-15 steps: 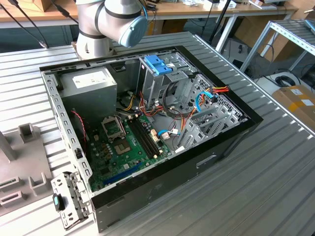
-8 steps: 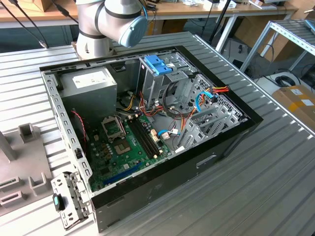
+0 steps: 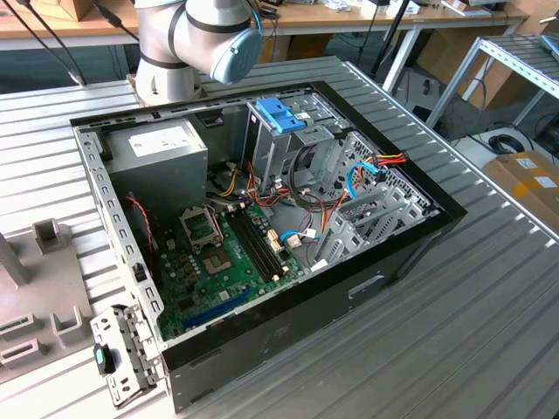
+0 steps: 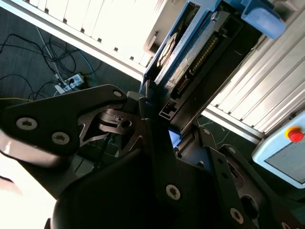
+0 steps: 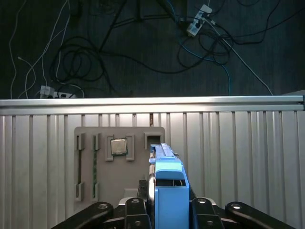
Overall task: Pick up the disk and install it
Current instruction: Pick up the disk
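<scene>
Grip: my gripper (image 5: 167, 213) is clamped on one end of the disk (image 5: 167, 183).
Risk: a thin hold could let it tilt or drop onto the surface (image 5: 238, 157).

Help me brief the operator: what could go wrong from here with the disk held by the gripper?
The gripper clamps the disk near one end, so it might tilt or slip. It hangs above the tray holding a chip; a drop could strike that. Loose cables crowd the metal cage and may snag it.
</scene>
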Available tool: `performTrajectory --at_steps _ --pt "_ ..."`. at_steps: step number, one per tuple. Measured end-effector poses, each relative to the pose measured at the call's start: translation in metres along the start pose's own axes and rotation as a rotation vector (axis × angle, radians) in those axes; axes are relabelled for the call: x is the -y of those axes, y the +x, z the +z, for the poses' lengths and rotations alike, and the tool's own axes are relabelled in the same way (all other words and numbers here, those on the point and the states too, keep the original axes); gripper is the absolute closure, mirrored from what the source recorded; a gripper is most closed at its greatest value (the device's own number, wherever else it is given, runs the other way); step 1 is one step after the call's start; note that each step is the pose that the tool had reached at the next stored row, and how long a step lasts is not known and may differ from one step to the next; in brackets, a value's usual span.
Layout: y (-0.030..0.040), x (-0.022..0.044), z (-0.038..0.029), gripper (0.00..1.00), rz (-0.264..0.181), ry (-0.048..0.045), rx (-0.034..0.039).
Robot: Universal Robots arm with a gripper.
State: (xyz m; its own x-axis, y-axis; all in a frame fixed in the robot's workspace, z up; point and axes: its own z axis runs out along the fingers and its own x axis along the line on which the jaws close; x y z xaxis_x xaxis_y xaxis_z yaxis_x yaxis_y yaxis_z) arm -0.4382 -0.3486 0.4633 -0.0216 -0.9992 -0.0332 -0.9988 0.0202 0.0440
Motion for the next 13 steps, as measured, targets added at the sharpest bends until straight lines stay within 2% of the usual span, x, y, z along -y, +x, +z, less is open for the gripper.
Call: performTrajectory --at_steps 13 --pt "-0.0004 -0.0005 -0.0121 0.63 0.000 0.0001 0.0003"
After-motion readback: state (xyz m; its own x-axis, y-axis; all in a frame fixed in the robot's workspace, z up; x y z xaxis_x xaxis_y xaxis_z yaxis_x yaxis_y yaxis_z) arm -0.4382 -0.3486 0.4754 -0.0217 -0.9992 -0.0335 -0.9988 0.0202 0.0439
